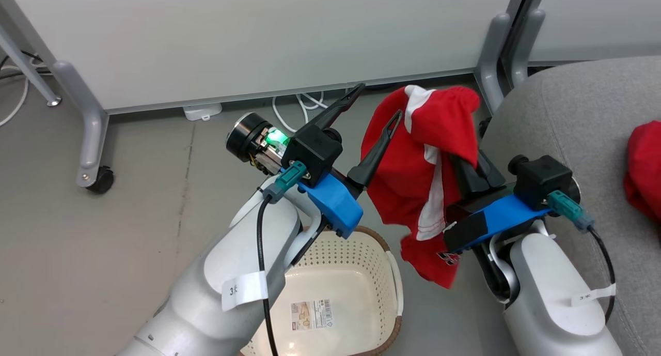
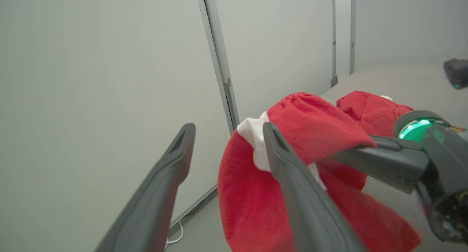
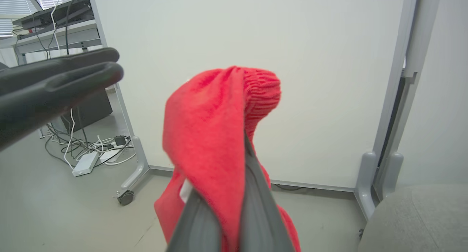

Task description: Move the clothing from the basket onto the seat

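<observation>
Grey floor [image 1: 103,232] is running under white partition panels [image 1: 258,35]. The right gripper [image 3: 244,149] is clamping tight on the striped red garment [image 1: 413,180], which is hanging in the air between the basket [image 1: 382,242] and the seat [image 1: 568,113]. The left gripper [image 1: 378,102] is standing with its fingers wide apart just beside that cloth, gripping nothing. The plain red garment [image 1: 643,165] is lying on the seat.

Clothing [image 1: 408,190] in the right jaws: fuzzy cloth; basket [image 1: 356,252] below them: smooth perforated plastic (woven rim); seat [image 1: 568,103]: matt weave.
</observation>
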You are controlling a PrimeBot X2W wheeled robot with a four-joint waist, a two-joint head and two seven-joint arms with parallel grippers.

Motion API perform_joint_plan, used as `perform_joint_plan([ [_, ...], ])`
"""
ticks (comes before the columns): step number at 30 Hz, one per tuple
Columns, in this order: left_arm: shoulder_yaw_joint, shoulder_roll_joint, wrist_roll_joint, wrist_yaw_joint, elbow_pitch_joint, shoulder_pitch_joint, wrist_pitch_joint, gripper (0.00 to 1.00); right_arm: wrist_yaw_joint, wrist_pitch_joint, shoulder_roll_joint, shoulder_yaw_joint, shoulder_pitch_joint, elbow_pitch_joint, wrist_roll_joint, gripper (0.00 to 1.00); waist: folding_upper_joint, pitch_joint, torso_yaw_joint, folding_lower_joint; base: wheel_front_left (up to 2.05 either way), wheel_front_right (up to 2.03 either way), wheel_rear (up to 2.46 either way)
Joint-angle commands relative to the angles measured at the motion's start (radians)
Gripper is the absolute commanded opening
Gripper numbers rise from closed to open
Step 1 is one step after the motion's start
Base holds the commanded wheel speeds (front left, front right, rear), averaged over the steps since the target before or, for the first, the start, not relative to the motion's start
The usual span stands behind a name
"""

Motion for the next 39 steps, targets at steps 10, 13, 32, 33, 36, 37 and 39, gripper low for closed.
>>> perform_joint_plan([
  [10, -0.013, 0.011, 0.002, 0.000, 0.005, -0.008, -0.004, 1.00, 0.000, 0.000, 0.000, -0.088, -0.022, -0.028, -0.014, 0.00, 0.0000, 0.062, -0.091, -0.0001, 0.00, 0.00, 0.00],
  [13, -0.027, 0.011, 0.006, 0.000, 0.006, -0.016, -0.004, 1.00, 0.000, 0.000, 0.000, -0.114, -0.023, -0.039, -0.019, 0.00, 0.0000, 0.080, -0.119, -0.0001, 0.00, 0.00, 0.00],
  [32, -0.134, 0.022, -0.024, -0.001, 0.034, -0.038, -0.004, 1.00, 0.000, 0.000, 0.000, -0.315, 0.004, -0.099, -0.008, 0.00, 0.0000, 0.163, -0.302, -0.0001, 0.00, 0.00, 0.00],
  [33, -0.141, 0.023, -0.027, -0.001, 0.035, -0.038, -0.003, 1.00, 0.000, 0.000, 0.000, -0.323, 0.006, -0.101, -0.008, 0.00, 0.0000, 0.167, -0.311, -0.0001, 0.00, 0.00, 0.00],
  [36, -0.163, 0.022, -0.034, -0.001, 0.039, -0.039, -0.002, 1.00, 0.000, 0.000, 0.000, -0.346, 0.017, -0.106, -0.013, 0.00, 0.0000, 0.174, -0.333, -0.0001, 0.00, 0.00, 0.00],
  [37, -0.163, 0.022, -0.034, -0.001, 0.039, -0.039, -0.002, 1.00, 0.000, 0.000, 0.000, -0.346, 0.017, -0.106, -0.013, 0.00, 0.0000, 0.174, -0.333, -0.0001, 0.00, 0.00, 0.00],
  [39, -0.174, 0.022, -0.037, -0.001, 0.042, -0.038, -0.002, 1.00, 0.000, 0.000, 0.000, -0.359, 0.028, -0.111, -0.015, 0.00, 0.0000, 0.177, -0.346, -0.0001, 0.00, 0.00, 0.00],
])
